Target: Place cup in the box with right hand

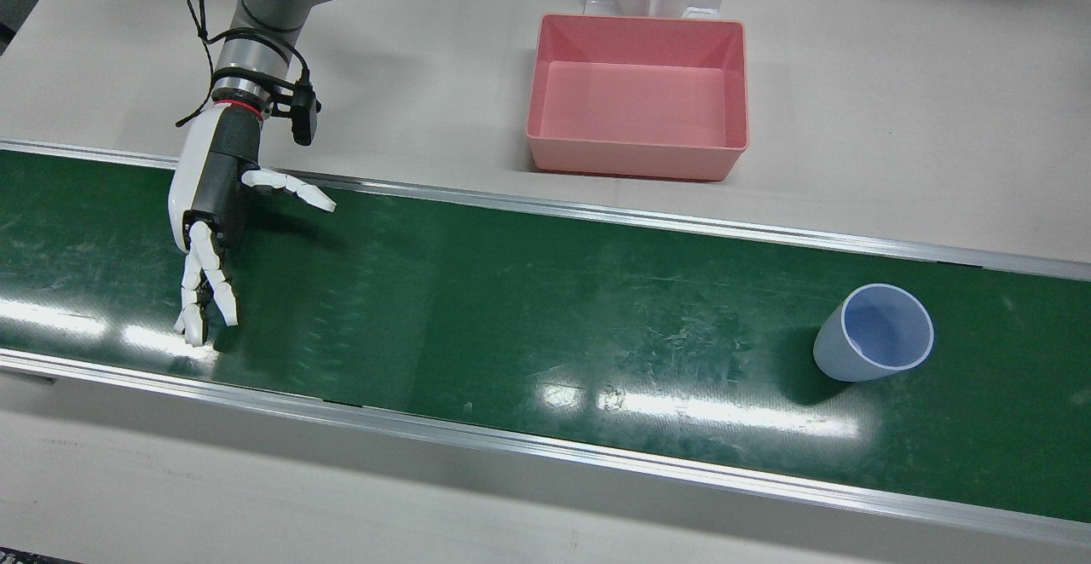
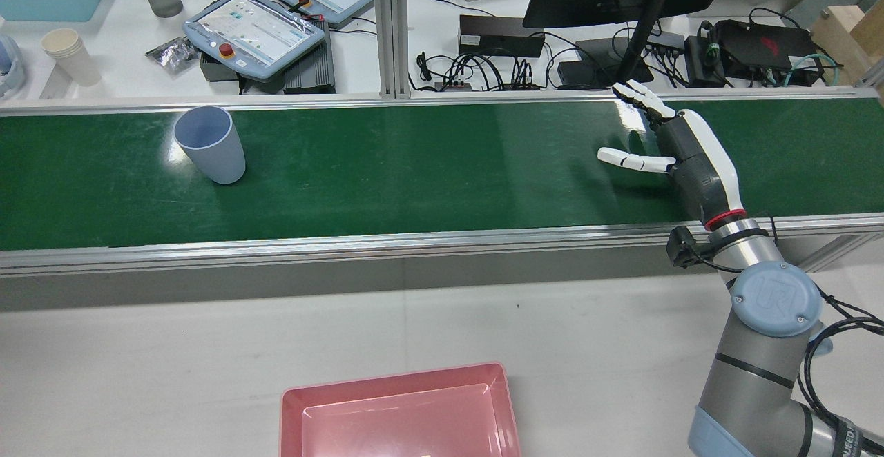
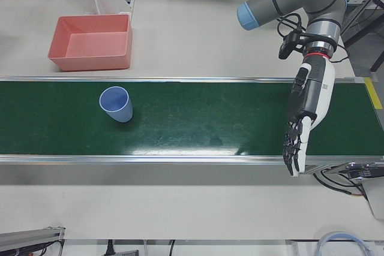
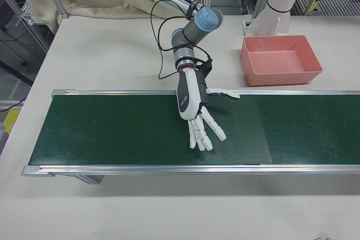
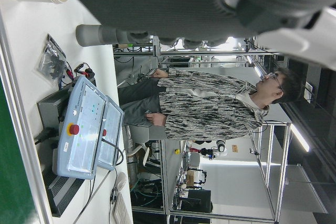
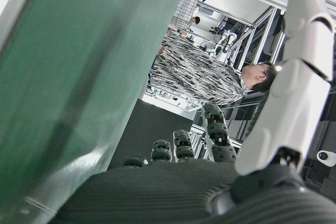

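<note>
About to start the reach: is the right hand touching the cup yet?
Apart. In the rear view the right hand is open at one end of the belt and the cup stands far off at the other.

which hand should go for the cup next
Right. The task names it, and the right hand hovers open over the belt with the box on its side of the cup. The left hand is open too, beyond the cup from the box.
</note>
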You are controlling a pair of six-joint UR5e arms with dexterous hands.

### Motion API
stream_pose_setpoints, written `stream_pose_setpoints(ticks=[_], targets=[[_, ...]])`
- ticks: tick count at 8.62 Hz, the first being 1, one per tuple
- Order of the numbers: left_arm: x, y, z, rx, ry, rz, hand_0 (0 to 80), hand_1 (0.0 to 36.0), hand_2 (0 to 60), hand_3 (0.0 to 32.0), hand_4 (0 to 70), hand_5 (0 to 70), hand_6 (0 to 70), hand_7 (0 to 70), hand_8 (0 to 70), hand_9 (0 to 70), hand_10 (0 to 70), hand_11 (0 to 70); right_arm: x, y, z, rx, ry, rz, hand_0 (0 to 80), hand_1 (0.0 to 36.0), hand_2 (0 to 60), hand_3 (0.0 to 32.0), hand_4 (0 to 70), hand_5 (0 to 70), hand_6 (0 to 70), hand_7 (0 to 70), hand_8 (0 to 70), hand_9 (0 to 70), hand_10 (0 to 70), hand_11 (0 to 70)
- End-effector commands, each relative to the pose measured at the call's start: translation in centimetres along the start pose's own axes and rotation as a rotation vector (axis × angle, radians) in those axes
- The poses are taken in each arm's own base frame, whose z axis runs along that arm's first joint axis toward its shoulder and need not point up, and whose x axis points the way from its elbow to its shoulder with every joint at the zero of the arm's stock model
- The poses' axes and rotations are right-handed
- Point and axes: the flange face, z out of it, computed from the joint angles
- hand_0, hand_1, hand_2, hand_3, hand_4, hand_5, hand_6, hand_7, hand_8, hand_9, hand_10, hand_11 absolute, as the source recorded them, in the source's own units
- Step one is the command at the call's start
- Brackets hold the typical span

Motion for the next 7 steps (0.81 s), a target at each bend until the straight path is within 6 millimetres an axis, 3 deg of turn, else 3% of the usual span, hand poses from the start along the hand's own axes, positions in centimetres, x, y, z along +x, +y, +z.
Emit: stream_pose_setpoints(ticks=[1, 7], targets=[[-0.01, 0.00, 0.01, 0.000, 0.000, 0.000, 0.0, 0.0, 0.0, 0.0, 0.0, 0.0, 0.0, 0.0, 0.0, 0.0, 0.0, 0.0, 0.15, -0.23, 0.02, 0.003, 0.001, -0.005, 45.5, 14.4, 15.1, 0.0, 0.0, 4.4, 4.6, 15.8, 4.7, 8.3, 0.0, 1.4], [-0.01, 0.00, 0.01, 0.000, 0.000, 0.000, 0.0, 0.0, 0.0, 0.0, 0.0, 0.0, 0.0, 0.0, 0.0, 0.0, 0.0, 0.0, -0.27, -0.89, 0.55, 0.015, -0.012, -0.010, 45.3, 14.2, 15.7, 0.0, 0.0, 4.3, 5.0, 17.0, 4.8, 8.9, 0.0, 1.4]])
